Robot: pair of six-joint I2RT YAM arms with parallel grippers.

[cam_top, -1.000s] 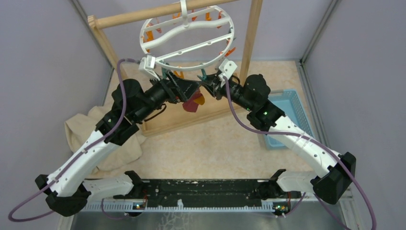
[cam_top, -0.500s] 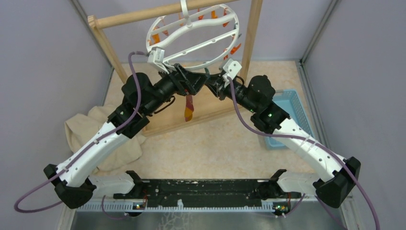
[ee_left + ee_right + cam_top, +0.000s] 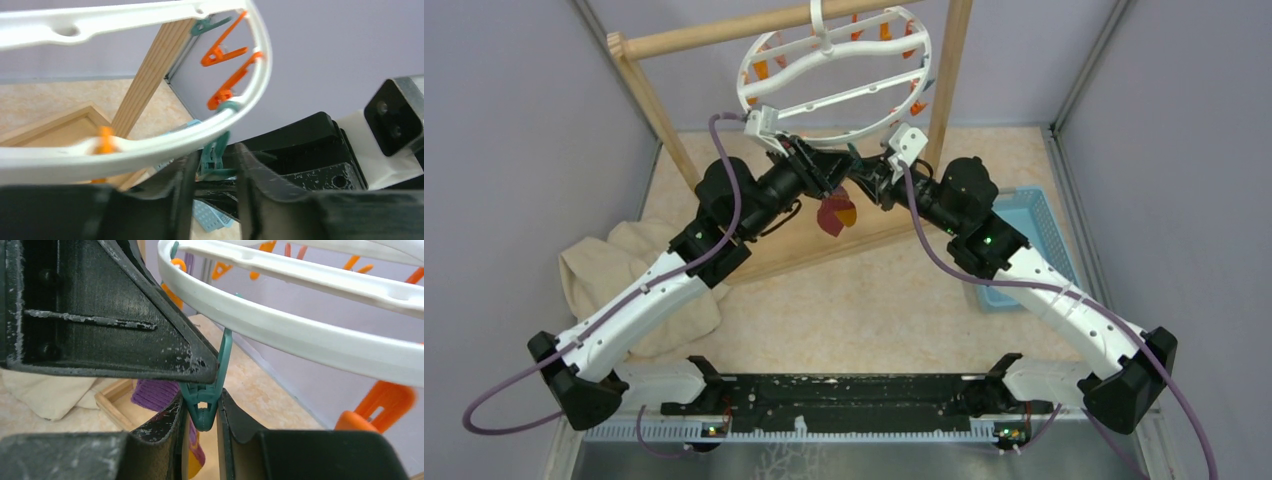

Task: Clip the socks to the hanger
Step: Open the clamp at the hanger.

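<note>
Under the hanger (image 3: 300, 335), right claw (image 3: 200, 410) pinches a teal clip (image 3: 206, 396); squeeze it fully open. Left claw (image 3: 212, 165), no sock in it, is closing on the clip.

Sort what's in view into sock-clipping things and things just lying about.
For the job: white plastic ring hanger, teal plastic clip, maroon-purple sock with orange patches.
Lying about: crumpled beige cloth, blue plastic basket, wooden frame stand (only bears the hanger).

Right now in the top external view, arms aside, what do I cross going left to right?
beige cloth → maroon sock, hanging at centre → blue basket
</note>
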